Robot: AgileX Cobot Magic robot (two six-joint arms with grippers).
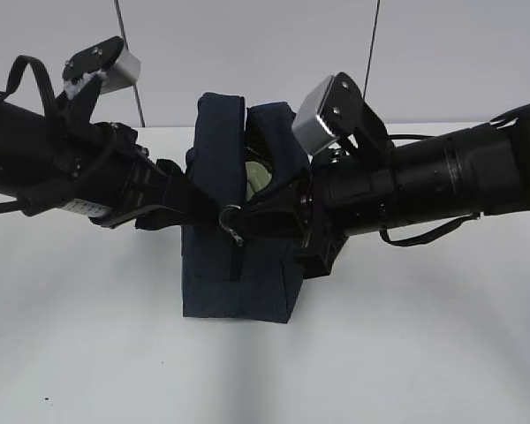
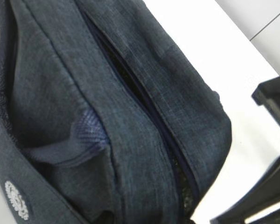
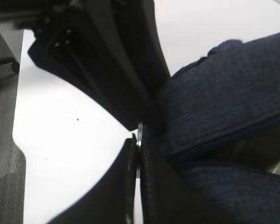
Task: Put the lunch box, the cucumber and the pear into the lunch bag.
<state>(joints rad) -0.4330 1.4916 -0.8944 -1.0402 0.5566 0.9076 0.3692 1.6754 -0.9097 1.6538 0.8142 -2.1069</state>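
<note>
One bag (image 1: 238, 283) stands on one table (image 1: 88, 353). Two arms reach to the bag, one from each side, each with one gripper: the left gripper (image 1: 214, 210) and the right gripper (image 1: 263, 208). One silver ring (image 1: 230, 215) hangs at the bag's front. One pale green thing (image 1: 258, 175) shows in the bag's opening. Two silver camera blocks sit above the bag, one on each arm. One zipper line (image 2: 144, 102) and one patch (image 2: 16, 206) show on the bag in the left wrist view.

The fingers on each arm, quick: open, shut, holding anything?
Left fingers: open, holding nothing.
Right fingers: closed on the bag's silver zipper ring.
</note>
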